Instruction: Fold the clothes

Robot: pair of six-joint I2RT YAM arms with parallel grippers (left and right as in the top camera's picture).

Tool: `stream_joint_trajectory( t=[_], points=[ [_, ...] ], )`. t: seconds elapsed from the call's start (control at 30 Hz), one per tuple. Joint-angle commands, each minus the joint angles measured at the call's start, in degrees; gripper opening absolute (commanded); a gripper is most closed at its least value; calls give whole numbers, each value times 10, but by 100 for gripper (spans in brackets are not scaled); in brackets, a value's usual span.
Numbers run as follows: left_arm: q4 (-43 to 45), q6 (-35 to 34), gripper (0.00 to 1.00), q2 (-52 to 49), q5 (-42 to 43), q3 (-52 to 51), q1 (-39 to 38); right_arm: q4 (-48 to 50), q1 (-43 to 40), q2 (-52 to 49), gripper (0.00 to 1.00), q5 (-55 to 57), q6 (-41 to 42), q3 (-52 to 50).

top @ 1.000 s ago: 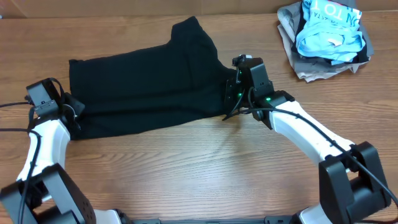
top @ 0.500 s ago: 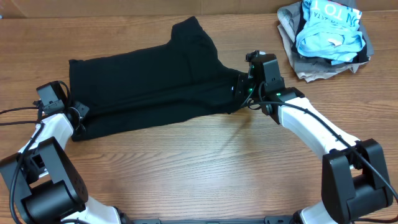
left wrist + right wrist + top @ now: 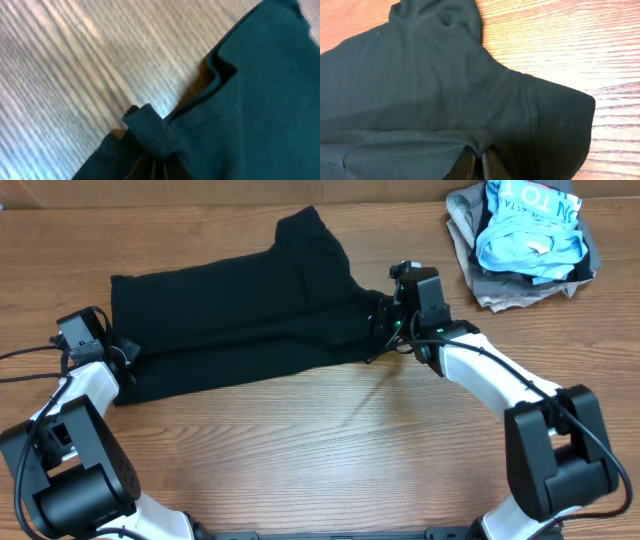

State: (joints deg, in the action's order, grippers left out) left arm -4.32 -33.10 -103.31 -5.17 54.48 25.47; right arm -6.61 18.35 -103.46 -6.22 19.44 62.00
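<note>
Overhead we see the black shirt point(image 3: 240, 310) spread on the table point(image 3: 330, 440), with a clothes pile point(image 3: 525, 240) at the far right, partly lettered "TO T". Only the wrist views show the grips: left gripper point(image 3: 156, 162) pinches bunched hem, right gripper point(image 3: 481, 156) is clamped on a mesh edge.

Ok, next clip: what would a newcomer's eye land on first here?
First, the large black garment spread across the middle of the wooden table, with the left gripper pinching its left end and the right gripper pinching its right edge. Next comes the crumpled heap of clothes, light blue on top, in the far right corner.
</note>
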Motion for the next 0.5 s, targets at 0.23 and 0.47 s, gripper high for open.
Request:
stream_joint_trajectory(
  t=[0.23, 0.47],
  points=[
    [33, -8, 8, -9, -23, 12, 0, 30, -7, -2, 4, 14, -4, 15],
    [38, -7, 100, -9, -23, 12, 0, 30, -7, -2, 56, 17, -4, 15]
  ],
)
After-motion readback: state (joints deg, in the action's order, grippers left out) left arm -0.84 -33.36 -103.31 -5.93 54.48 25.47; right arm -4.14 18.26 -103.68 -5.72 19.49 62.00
